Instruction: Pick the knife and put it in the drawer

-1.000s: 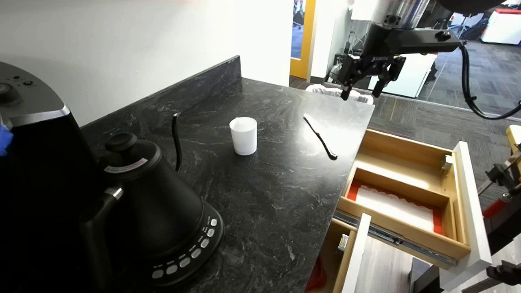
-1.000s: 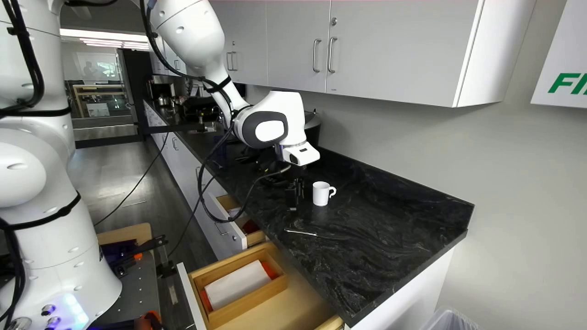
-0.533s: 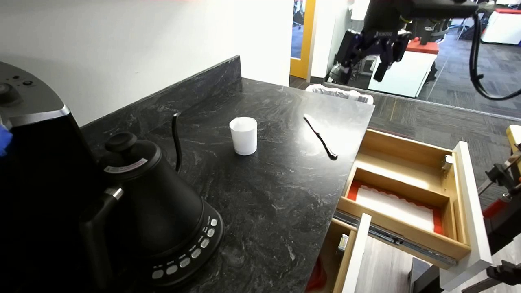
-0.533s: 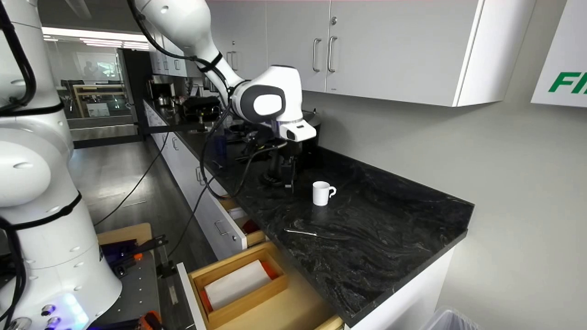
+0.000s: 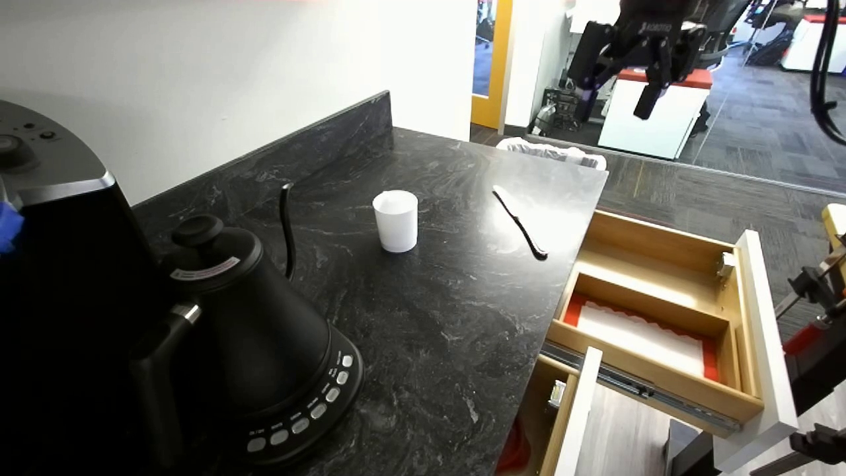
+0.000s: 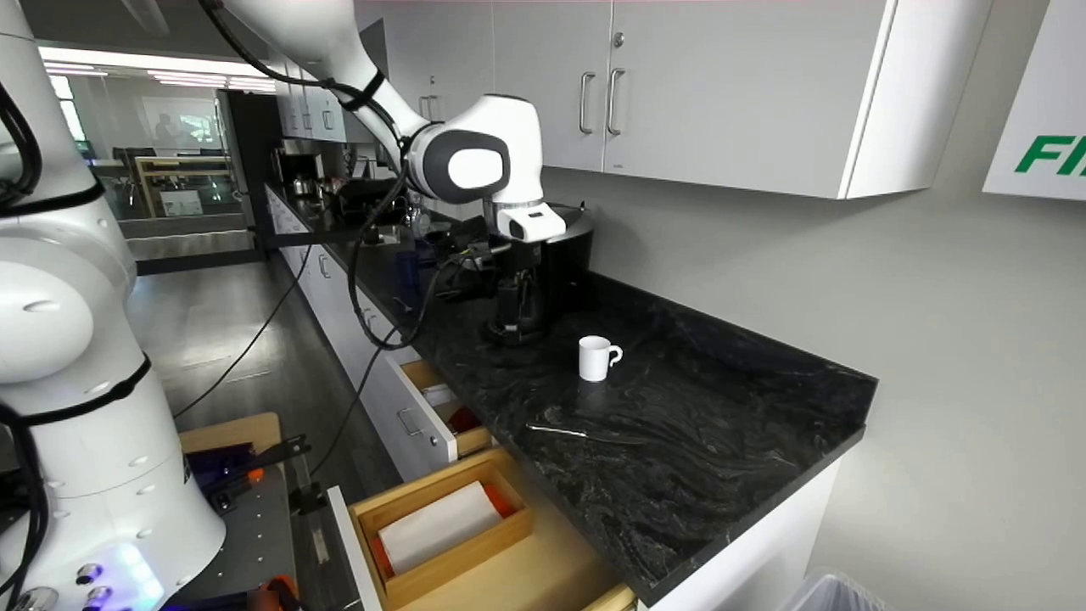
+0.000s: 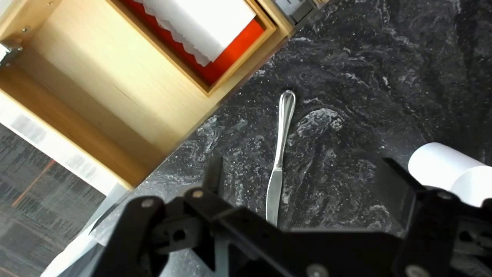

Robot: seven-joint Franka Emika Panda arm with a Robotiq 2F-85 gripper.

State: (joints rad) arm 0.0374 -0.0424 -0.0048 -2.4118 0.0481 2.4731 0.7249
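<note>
The knife [image 5: 519,222] lies flat on the dark marbled counter near its drawer-side edge. It looks dark with glare in this exterior view, and it is a thin line in an exterior view [image 6: 585,434]. In the wrist view the knife [image 7: 280,152] is silvery, with its blade end hidden behind the gripper's body. The drawer [image 5: 651,271] is pulled out beside the counter, with wood sides and a white front; it also shows in an exterior view [image 6: 517,573] and in the wrist view [image 7: 96,73]. My gripper [image 5: 614,111] is open, empty and high above the counter; its fingers [image 7: 213,175] are spread wide.
A white cup [image 5: 396,221] with a handle stands on the counter near the knife. A black kettle [image 5: 251,344] and a coffee machine [image 5: 59,277] stand farther along. A wooden divider box [image 6: 458,573] sits inside the drawer. A neighbouring drawer [image 5: 585,410] is partly open. Wall cabinets [image 6: 730,93] hang above.
My open gripper has moved upward and back, away from the knife. In an exterior view it has shifted up and right; the arm has drawn back up and left. Knife, cup and drawer have not moved.
</note>
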